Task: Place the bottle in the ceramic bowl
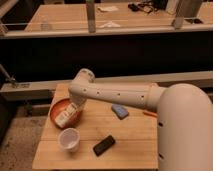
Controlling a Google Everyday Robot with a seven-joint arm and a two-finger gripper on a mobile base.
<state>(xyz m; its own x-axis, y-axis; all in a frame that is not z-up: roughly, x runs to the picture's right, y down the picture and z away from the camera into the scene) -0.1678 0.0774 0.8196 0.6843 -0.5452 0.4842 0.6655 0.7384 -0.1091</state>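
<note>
Plastic is the likely material of the bottle (pixel 65 118) — a small white oblong with dark label markings. It would probably be light, stiff enough to take a firm squeeze, and smooth enough to slip if gripped near a rounded end. The safest hold looks to be across its middle, on the long flat sides.

It sits tilted inside the ceramic bowl (pixel 54 111), its lower end toward the bowl's 7 o'clock wall. The bowl is round, shallow and orange-red with a glazed look — hard, brittle, and best not knocked.

The tool (pixel 74 108) hangs at the end of the smooth white arm, directly over the bottle's upper end at the bowl's 2 o'clock rim. Whether it is clamped on the bottle or has let go cannot be told from this view.

On the pale wooden desk (pixel 127 136), the bowl lies at about 9 o'clock. A white paper cup (pixel 69 139) stands just beside the bowl at 7 o'clock, a flat black object (pixel 104 145) at 6 o'clock, and a small blue object (pixel 119 111) near the centre.
</note>
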